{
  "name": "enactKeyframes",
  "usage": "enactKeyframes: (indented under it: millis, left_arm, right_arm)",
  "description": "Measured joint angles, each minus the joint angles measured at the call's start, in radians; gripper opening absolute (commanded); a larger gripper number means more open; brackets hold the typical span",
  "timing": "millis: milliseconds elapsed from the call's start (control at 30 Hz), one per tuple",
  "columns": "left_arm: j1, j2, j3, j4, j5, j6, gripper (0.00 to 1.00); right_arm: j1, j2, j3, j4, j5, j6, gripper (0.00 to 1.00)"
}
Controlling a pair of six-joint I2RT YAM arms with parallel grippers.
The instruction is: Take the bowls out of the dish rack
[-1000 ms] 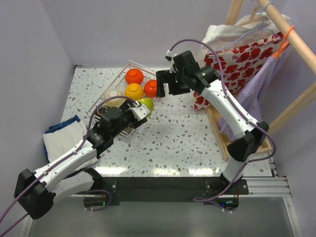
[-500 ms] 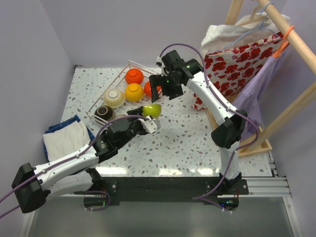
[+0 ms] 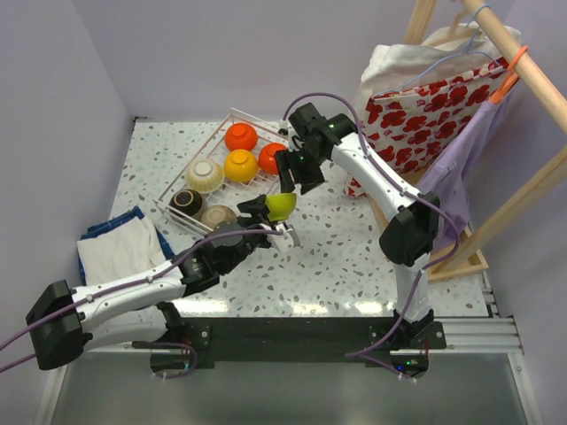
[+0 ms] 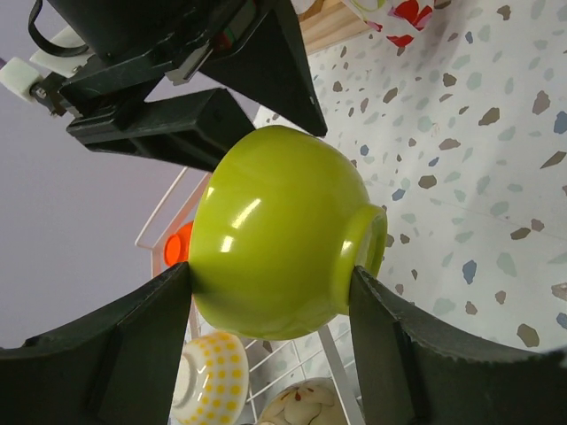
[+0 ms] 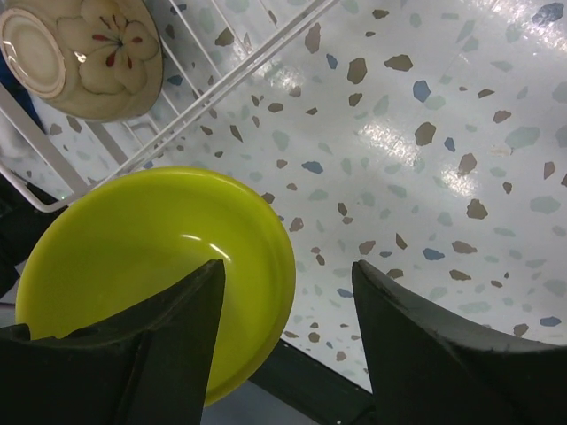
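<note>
While left hand [image 4: 270, 279] grips lime bowl [image 4: 275, 230], right hand [image 5: 285, 270] has arrived

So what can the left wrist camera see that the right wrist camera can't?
Only the left wrist view shows the outside of the lime green bowl, pinched by the left gripper, plus an orange-red bowl and a yellow-dotted bowl. Only the right wrist view shows its hollow inside. Both show the white wire dish rack and speckled table.

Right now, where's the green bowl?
Top view, centre: the lime green bowl is held in the left gripper, just right of the dish rack, the right gripper close behind it.
</note>
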Motion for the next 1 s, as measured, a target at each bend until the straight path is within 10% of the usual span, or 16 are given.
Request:
enactKeyframes:
  millis: [300,467,1000]
  left_arm:
    - [-0.046,0.035,-0.031,0.060,-0.047,0.059,0.24]
    - [-0.059,0.042,-0.036,0.073,-0.050,0.071,0.28]
    - [-0.063,0.038,-0.041,0.046,-0.031,-0.025,0.89]
  right_arm:
    - [-0.003,0.003,-0.042,-0.005,-0.026,-0.039,0.00]
    - [-0.006,0.003,-0.054,-0.004,-0.024,-0.044,0.00]
    - [-0.009,0.003,-0.140,0.032,-0.018,-0.034,0.00]
